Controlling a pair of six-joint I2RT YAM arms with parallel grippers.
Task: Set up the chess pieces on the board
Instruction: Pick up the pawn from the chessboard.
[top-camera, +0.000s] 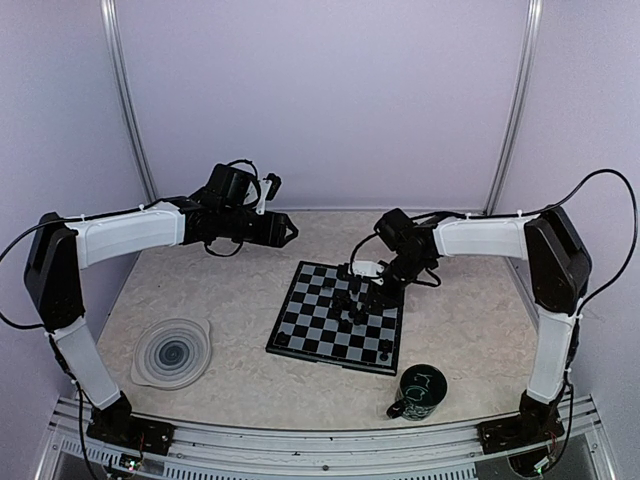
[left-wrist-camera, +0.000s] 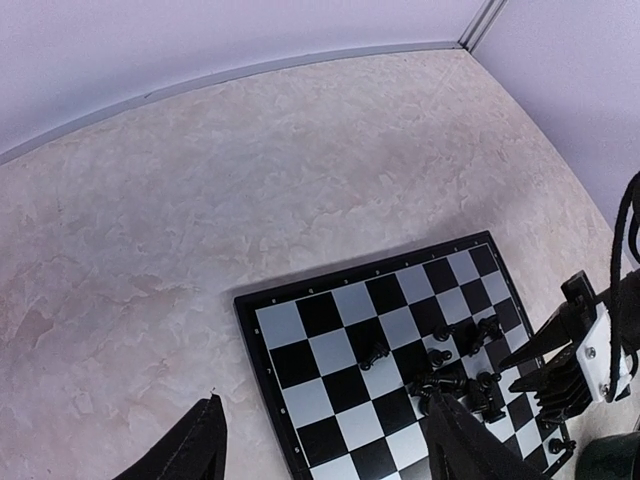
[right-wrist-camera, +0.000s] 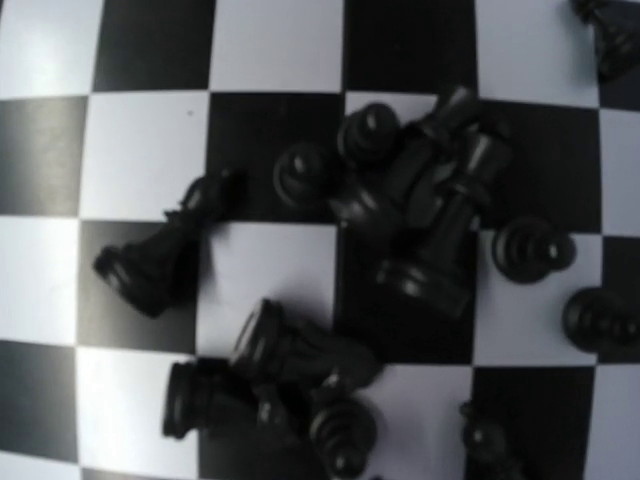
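The board lies mid-table, tilted a little. Several black chess pieces lie tumbled in a heap near its far right part. Single pieces stand at its near left corner and near right edge. My right gripper hangs low over the heap. Its wrist view shows only pieces lying on the squares, no fingers. My left gripper is open and empty, held above the table behind the board's far left corner. In its wrist view, my left gripper looks down on the board, the heap and the right gripper.
A dark green mug stands just off the board's near right corner. A round grey spiral-patterned plate lies at the near left. Purple walls and metal posts close the back and sides.
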